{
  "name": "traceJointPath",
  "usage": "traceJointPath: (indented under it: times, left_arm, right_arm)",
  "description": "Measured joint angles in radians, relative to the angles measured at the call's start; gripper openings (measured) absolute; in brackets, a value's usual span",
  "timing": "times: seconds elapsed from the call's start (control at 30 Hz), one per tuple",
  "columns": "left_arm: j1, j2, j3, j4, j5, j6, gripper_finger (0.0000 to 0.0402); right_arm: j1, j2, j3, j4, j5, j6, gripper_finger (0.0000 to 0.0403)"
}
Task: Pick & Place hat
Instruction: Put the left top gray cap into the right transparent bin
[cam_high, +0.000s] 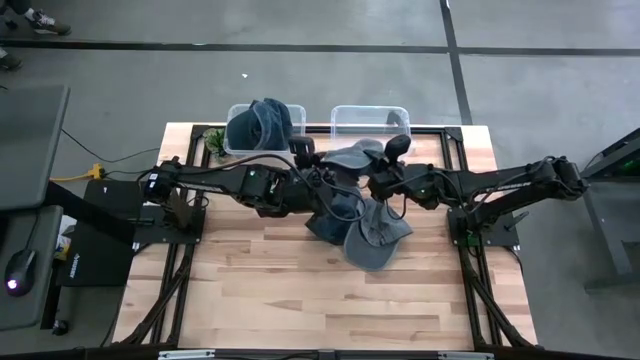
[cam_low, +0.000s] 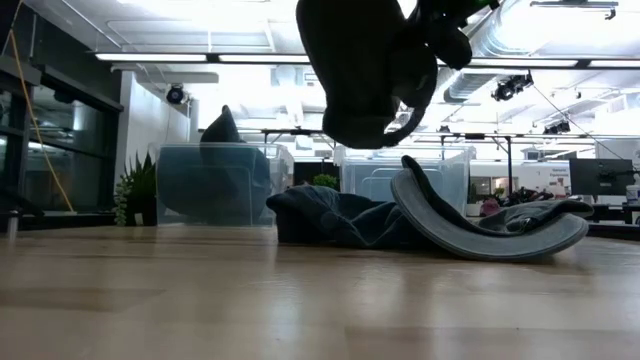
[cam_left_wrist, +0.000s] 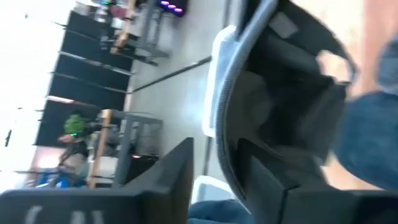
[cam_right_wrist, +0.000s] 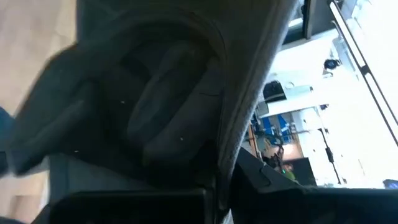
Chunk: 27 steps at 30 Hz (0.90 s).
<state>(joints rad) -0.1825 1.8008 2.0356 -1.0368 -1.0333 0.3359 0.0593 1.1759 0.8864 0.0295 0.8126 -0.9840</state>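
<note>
A grey hat (cam_high: 355, 158) hangs above the table's middle, between my two grippers; in the low view it is the dark mass (cam_low: 365, 70) overhead. My right gripper (cam_high: 378, 185) comes from the table's right and is shut on it. From the left comes my left gripper (cam_high: 330, 185), whose fingers stand apart, with the hat's pale brim edge (cam_left_wrist: 219, 124) running between them. Below, a second grey hat (cam_high: 372, 240) lies with its curled brim (cam_low: 490, 235) on the wood. A dark blue hat (cam_high: 328, 225) sits beside it. My right gripper pinches the grey hat's brim near its edge (cam_right_wrist: 222, 168) between its two fingers, roughly level from the table's right. The crown's hollow (cam_right_wrist: 161, 106) faces the wrist camera, and the hat hangs clear of the table. My left gripper has the brim between its fingers (cam_left_wrist: 168, 180); whether they touch it, I cannot tell.
Two clear bins stand along the far edge: the left one (cam_high: 240, 145) holds a blue hat (cam_high: 265, 120), and the right one (cam_high: 370, 112) shows nothing inside. A small plant (cam_high: 215, 142) stands left of them. Bare wood lies toward the near edge.
</note>
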Motion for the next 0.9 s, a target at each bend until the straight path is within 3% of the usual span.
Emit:
traceJointPath:
  times: [0.23, 0.4, 0.63, 0.9]
  left_arm:
    - [-0.001, -0.006, -0.001, 0.046, -0.218, 0.089, 0.0206]
    - [0.0, -0.014, 0.001, 0.048, -0.34, 0.106, 0.0225]
    - [-0.001, -0.039, 0.001, 0.039, -0.35, 0.038, 0.0226]
    - [0.0, -0.052, 0.0, -0.11, -0.323, -0.254, 0.0226]
  right_arm:
    - [-0.03, 0.0, 0.0, 0.0, 0.047, 0.046, 0.0009]
    - [-0.064, 0.0, 0.0, 0.013, 0.068, 0.075, 0.0009]
    - [-0.107, 0.0, 0.0, 0.149, 0.106, 0.035, 0.0009]
    - [-0.181, 0.001, 0.0, 0.313, 0.094, 0.034, 0.0009]
